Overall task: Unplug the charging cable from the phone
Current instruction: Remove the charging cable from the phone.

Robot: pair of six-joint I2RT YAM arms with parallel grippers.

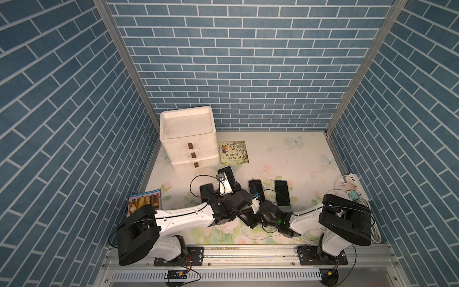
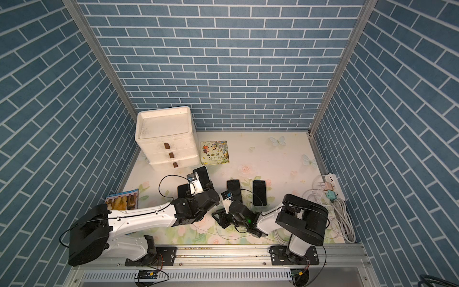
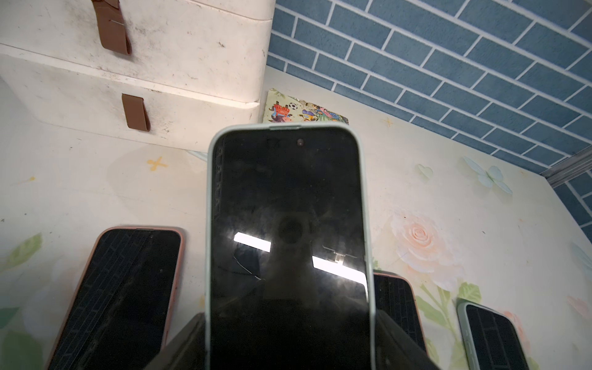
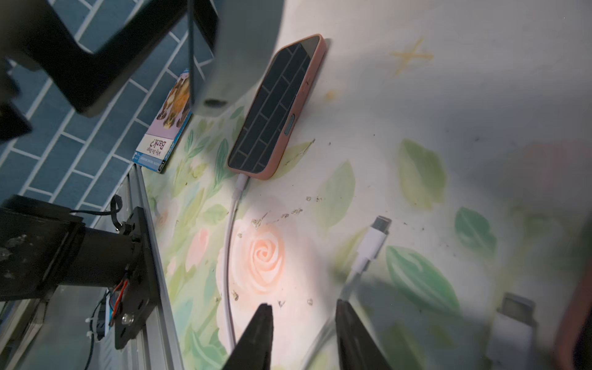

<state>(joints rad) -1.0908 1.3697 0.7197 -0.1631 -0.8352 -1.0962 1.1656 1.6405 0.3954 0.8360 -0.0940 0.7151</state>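
Left gripper (image 3: 288, 339) is clamped on the phone (image 3: 288, 217) in the pale green case. It has a finger on each long edge near the lower end, and the dark screen faces the wrist camera. The phone is held up off the table (image 4: 448, 80), tilted, overlapping the phones lying beneath it. From the right wrist view we see its back, and the port (image 4: 212, 102) on the bottom edge is showing bare.

The plug (image 4: 374, 239) is out, well apart from the phone and low over the floral table. I cannot tell whether it touches the surface. Its white cable (image 4: 349, 282) runs back between the fingers (image 4: 259, 333) of the right gripper (image 4: 302, 320). Those fingers stand spread, wider than the cable, not pinching it.

Nearby, a pink-cased phone (image 4: 278, 105) lies flat with a second cable (image 4: 229, 250) plugged in.
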